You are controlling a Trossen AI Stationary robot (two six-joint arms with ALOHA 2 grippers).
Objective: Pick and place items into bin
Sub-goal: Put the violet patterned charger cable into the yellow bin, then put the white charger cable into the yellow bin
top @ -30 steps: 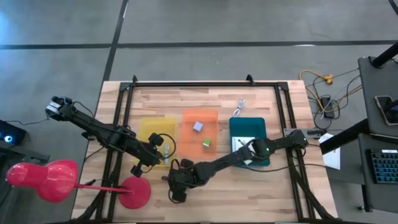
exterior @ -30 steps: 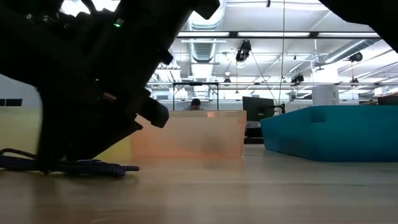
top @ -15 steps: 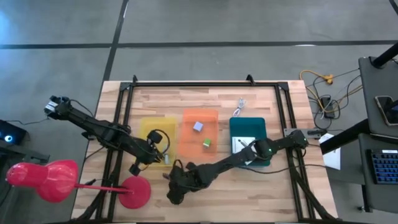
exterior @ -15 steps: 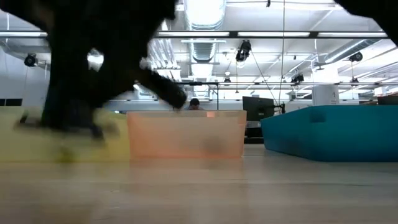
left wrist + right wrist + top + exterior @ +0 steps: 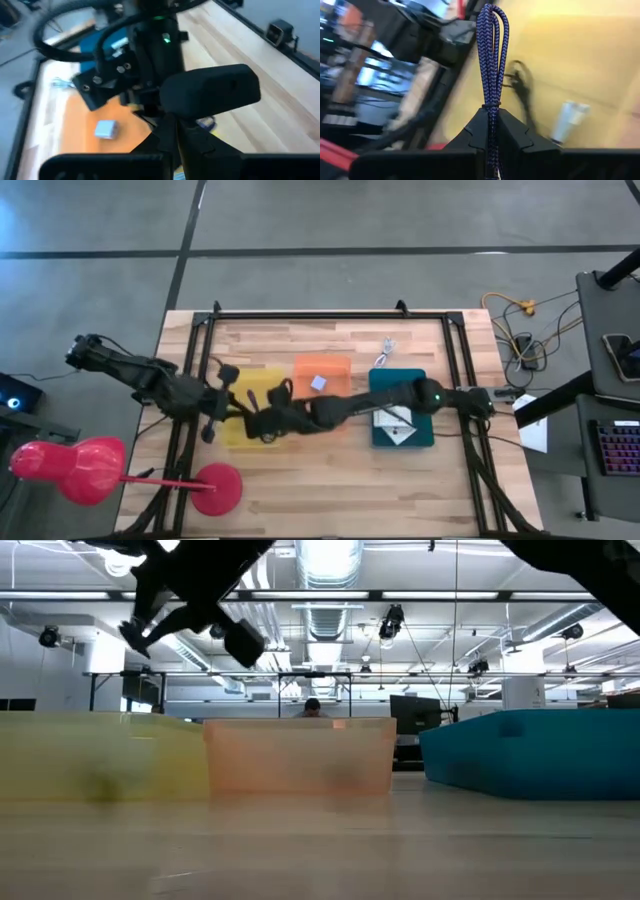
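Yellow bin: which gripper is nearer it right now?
Right. The right gripper hangs over the yellow bin, shut on a purple cable. The left gripper is over the bin's left part, higher up.

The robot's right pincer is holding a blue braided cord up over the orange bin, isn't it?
Not quite. The right pincer does hold the folded blue braided cord, but over the translucent yellow plastic bin, not the orange one. The right wrist view shows yellow bin floor under the cord, and the high view puts that pincer over the yellow bin.
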